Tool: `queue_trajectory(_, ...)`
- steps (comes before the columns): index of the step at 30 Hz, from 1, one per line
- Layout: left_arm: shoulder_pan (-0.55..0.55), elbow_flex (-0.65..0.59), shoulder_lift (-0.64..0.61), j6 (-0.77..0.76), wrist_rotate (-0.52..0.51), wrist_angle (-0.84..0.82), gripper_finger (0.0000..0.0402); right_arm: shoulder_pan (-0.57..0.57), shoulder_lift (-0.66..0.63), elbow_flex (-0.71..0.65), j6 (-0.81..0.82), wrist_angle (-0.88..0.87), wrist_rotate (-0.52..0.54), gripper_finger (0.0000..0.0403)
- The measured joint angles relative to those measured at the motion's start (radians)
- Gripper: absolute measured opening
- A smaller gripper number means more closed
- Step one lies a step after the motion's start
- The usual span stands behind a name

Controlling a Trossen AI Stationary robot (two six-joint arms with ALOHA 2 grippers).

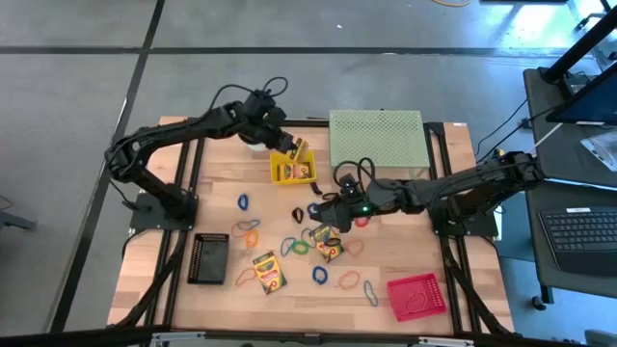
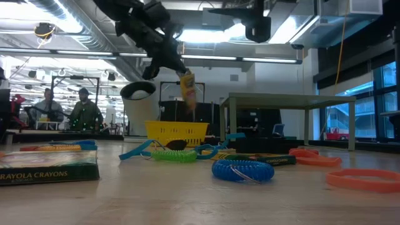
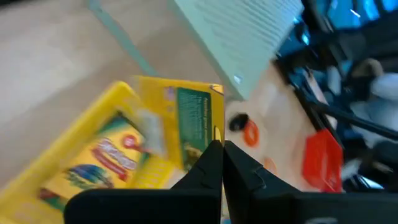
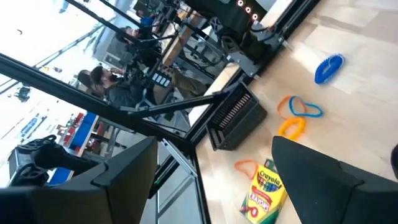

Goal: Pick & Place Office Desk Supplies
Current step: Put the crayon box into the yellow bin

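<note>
Crayon box (image 2: 47, 165) sat closest to the lens. Left gripper (image 1: 292, 146) was clamped on another crayon box (image 1: 297, 151), held upright right over the yellow basket (image 1: 285, 173), so probably straight down. Right gripper (image 1: 328, 214) hovered wide open mid-table.

My wooden table (image 1: 405, 253) carries a pale green perforated stand (image 1: 376, 137) at the far edge; yellow basket (image 1: 292, 170) beside it; black tray (image 1: 208, 258) near left; red basket (image 1: 417, 295) near right; 2 people (image 2: 65, 111) sit behind.
</note>
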Motion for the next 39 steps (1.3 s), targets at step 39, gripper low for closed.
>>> queue_trajectory(39, -0.087, -0.208, 0.008, -0.25, -0.175, 0.299, 0.0001, -0.037, 0.0, 0.0, 0.002, 0.025, -0.035, 0.0318)
